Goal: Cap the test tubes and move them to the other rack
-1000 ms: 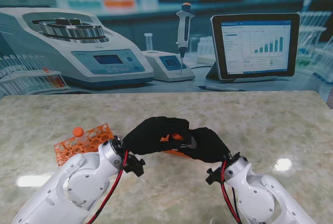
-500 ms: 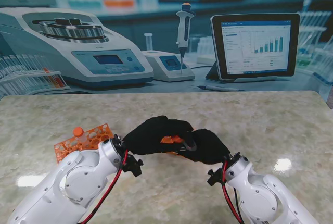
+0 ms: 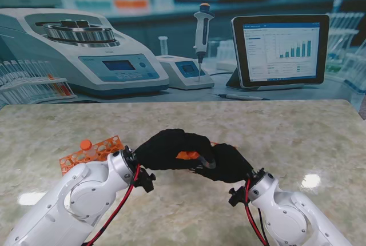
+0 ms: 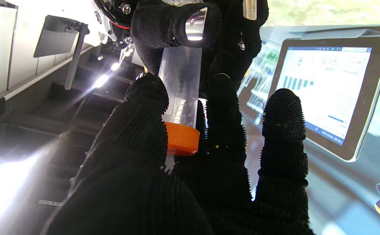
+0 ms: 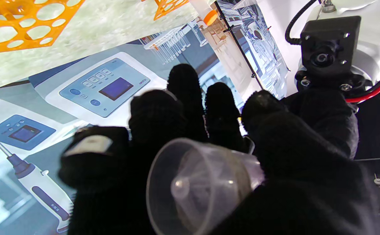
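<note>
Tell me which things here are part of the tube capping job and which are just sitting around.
Part of the job:
test tube, held in both robot hands
orange cap on it
orange rack on the left
left robot hand
right robot hand

Just backdrop:
printed lab scene, with centrifuge, pipette and tablet

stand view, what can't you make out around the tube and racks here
- Test tube: hidden in the stand view by both robot hands; left robot hand, right robot hand.
- Whether the orange cap is fully seated: the left robot hand's fingers cover its sides.
- Second rack: mostly covered by the hands.
- First orange rack: partly hidden by the left arm.
</note>
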### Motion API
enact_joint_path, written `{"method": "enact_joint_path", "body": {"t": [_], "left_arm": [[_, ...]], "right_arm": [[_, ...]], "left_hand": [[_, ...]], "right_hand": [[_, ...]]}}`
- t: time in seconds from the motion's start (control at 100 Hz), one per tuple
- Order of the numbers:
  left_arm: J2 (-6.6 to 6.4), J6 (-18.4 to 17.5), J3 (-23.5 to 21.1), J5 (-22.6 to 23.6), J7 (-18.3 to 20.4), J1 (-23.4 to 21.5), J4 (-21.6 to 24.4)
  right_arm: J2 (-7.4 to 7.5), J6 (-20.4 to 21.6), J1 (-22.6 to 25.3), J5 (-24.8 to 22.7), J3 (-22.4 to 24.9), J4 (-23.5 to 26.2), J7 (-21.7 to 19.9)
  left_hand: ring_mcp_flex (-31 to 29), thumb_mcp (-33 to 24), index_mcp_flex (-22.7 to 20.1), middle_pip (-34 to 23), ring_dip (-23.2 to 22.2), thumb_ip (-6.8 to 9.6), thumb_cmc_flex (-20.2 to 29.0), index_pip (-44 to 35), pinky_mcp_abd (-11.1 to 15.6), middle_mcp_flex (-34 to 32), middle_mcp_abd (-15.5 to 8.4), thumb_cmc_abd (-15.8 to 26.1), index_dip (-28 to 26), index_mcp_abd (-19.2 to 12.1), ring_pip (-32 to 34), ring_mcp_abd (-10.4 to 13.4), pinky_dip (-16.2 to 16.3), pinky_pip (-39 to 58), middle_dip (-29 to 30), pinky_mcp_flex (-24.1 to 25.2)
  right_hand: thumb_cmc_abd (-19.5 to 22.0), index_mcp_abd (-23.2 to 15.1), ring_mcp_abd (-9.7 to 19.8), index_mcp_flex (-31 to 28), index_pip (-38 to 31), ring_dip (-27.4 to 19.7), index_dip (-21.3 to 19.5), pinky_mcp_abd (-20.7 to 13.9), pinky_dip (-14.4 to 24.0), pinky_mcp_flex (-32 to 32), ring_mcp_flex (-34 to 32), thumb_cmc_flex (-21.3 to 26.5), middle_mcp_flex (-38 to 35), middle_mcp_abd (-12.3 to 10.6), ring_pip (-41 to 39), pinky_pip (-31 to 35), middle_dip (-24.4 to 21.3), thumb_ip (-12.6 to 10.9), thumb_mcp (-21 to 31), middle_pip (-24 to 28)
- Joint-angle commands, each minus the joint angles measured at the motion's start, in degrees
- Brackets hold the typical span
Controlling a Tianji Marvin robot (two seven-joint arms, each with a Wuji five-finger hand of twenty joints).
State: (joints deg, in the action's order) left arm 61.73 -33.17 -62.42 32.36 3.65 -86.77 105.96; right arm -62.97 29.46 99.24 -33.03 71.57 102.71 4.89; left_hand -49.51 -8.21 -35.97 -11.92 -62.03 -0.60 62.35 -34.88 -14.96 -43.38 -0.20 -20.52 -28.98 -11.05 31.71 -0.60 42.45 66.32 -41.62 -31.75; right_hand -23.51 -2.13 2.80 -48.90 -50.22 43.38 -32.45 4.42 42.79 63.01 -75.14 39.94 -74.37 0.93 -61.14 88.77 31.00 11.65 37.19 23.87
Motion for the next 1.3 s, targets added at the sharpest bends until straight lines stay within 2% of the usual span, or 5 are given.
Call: {"method": "enact_joint_path", "body": {"t": [0.0, 0.3, 0.54, 0.96, 1.29], "left_arm": [[-0.18, 0.6, 0.1, 0.0, 1.1, 0.0, -0.4], [0.14, 1.6, 0.8, -1.0, 0.3, 0.0, -0.7], [0.3, 1.3, 0.9, -0.2, -0.5, 0.3, -1.2], [0.28, -0.2, 0.6, -3.3, 0.4, 0.3, -0.8], [0.18, -1.4, -1.1, -3.2, 0.4, -0.6, 0.3]], "right_arm": [[-0.44, 1.4, 0.6, -0.2, -0.8, 2.3, 0.1], [-0.5, 3.7, 1.1, -0.4, -0.7, 2.4, 0.7], [-0.62, 4.3, 1.2, -0.5, -0.9, 2.3, 1.3], [-0.54, 3.1, 1.5, 0.1, -1.0, 2.2, 0.7], [-0.68, 2.2, 1.3, -1.0, -1.1, 1.5, 1.8]], "left_hand": [[-2.0, -16.6, -1.6, -3.1, -0.2, 1.71, 8.3, -2.8, 2.0, -5.1, -2.4, 2.9, -1.9, 1.7, 0.7, -0.5, -1.6, 3.7, -5.2, -1.9], [-3.6, -19.9, 0.3, -20.9, -6.2, -0.28, 11.6, -21.8, 4.4, -10.0, -0.1, 13.6, -19.5, 2.2, 29.4, 5.4, 8.2, 21.8, -17.2, -8.2], [-5.6, -23.4, 0.8, -30.2, -0.6, -0.2, 11.6, -29.6, 5.2, -10.1, -0.5, 13.9, -29.0, 2.4, 37.1, 11.6, 7.8, 26.2, -17.3, -14.7], [-5.7, -24.5, -6.4, -31.1, 1.8, 0.15, 11.6, -31.8, 1.7, -12.8, 0.2, 12.6, -37.4, -0.6, 40.9, 10.8, 9.9, 20.7, -19.8, -15.8], [-7.0, -26.4, -9.8, -29.9, 1.1, 1.14, 10.4, -31.5, 1.5, -15.2, 0.0, 11.4, -39.9, -1.7, 40.8, 10.0, 10.0, 19.0, -20.8, -17.7]], "right_hand": [[4.4, -10.8, 4.7, -1.0, -0.4, 0.9, 0.4, -3.4, 1.1, 1.6, -0.7, 1.7, -3.5, 0.1, -3.5, 3.3, -0.6, 1.6, 3.9, -0.4], [5.0, -11.1, 5.2, -0.8, -0.4, 1.0, 0.1, -4.1, 1.0, 1.6, -0.7, 1.8, -3.7, -0.1, -3.6, 3.4, -0.3, 1.5, 3.4, 0.1], [5.1, -10.0, 4.9, 0.3, -0.5, 0.3, -0.1, -3.6, 0.2, 1.3, -0.7, 3.8, -3.0, 0.3, -2.1, 2.0, 0.5, 1.4, 1.0, 0.6], [-1.7, -4.5, -0.3, 7.7, 2.0, -4.3, 3.2, 2.7, -2.7, -5.7, 0.0, 2.0, 4.9, 1.6, 12.8, -11.1, 0.9, -2.0, -8.3, -1.5], [0.8, 1.7, -5.2, 8.1, 26.9, -8.1, -3.1, 8.3, -7.0, -22.7, 10.4, -8.7, 15.3, 3.3, 36.4, -23.5, -6.1, -6.8, -4.4, -9.4]]}}
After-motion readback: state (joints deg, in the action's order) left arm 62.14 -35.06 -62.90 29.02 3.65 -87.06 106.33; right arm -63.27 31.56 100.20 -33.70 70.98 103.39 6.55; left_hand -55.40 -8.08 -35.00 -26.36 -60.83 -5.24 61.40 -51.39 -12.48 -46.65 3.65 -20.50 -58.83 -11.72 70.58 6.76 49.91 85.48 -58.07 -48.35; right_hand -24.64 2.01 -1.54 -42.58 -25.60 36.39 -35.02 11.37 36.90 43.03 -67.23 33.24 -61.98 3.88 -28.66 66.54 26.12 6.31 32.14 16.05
